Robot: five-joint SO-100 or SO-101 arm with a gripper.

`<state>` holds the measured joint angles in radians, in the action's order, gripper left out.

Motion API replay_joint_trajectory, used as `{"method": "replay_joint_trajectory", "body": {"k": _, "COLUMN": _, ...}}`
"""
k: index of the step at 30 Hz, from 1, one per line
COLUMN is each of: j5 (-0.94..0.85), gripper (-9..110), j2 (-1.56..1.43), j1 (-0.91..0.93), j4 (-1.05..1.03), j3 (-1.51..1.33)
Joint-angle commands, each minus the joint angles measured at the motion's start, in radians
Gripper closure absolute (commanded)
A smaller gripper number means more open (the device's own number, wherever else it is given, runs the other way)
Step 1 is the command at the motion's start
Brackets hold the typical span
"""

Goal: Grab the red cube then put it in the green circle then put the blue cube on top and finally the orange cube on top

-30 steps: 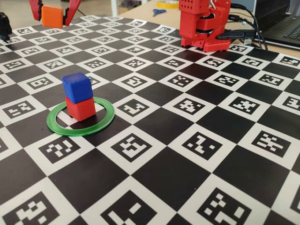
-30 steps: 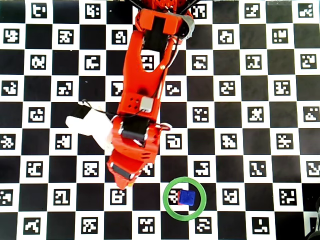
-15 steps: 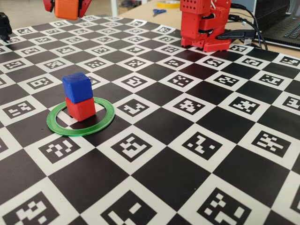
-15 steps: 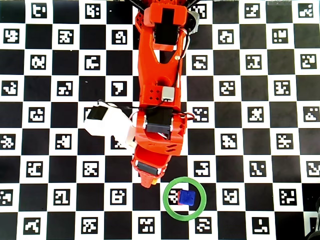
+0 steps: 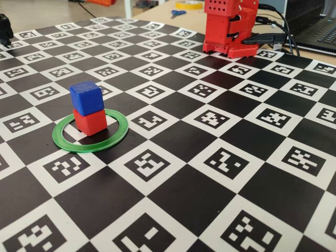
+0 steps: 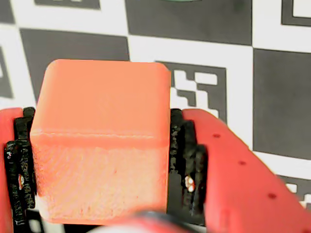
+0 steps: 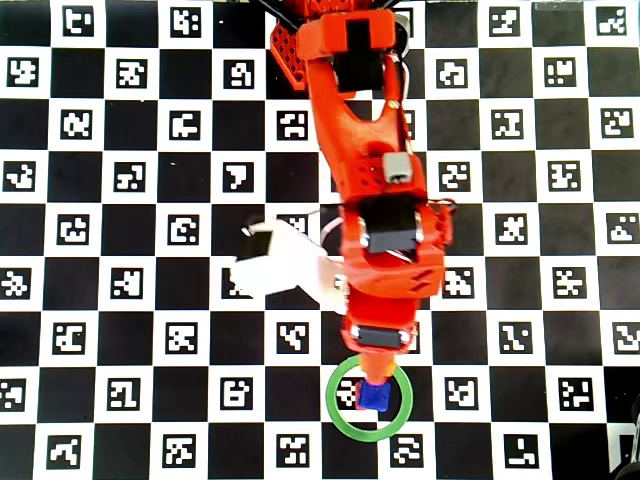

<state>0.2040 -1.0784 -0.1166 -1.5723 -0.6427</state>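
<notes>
Your tool [image 6: 102, 160] is clenched on the orange cube [image 6: 102, 136], hanging above the green circle [image 5: 90, 137] on the bench, where the blue cube [image 5: 86, 97] sits stacked on the red cube [image 5: 90, 122].

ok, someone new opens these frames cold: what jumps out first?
The orange cube filling the wrist view, clamped between the gripper pads above the checkered marker board. Next, in the fixed view, the blue cube stacked on the red cube inside the green circle. In the overhead view the red arm stretches down the board, its tip over the ring's upper edge.
</notes>
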Motion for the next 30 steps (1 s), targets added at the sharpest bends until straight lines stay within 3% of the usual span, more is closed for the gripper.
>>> {"method": "replay_joint_trajectory", "body": {"k": 1, "j5": -0.002, "gripper": 100, "j2": 0.015, "j1": -0.017, "j4": -0.006, "j3": 0.144}}
{"method": "replay_joint_trajectory", "body": {"k": 30, "j5": -0.003, "gripper": 100, "j2": 0.305, "j1": 0.032, "j4": 0.009, "j3": 0.37}}
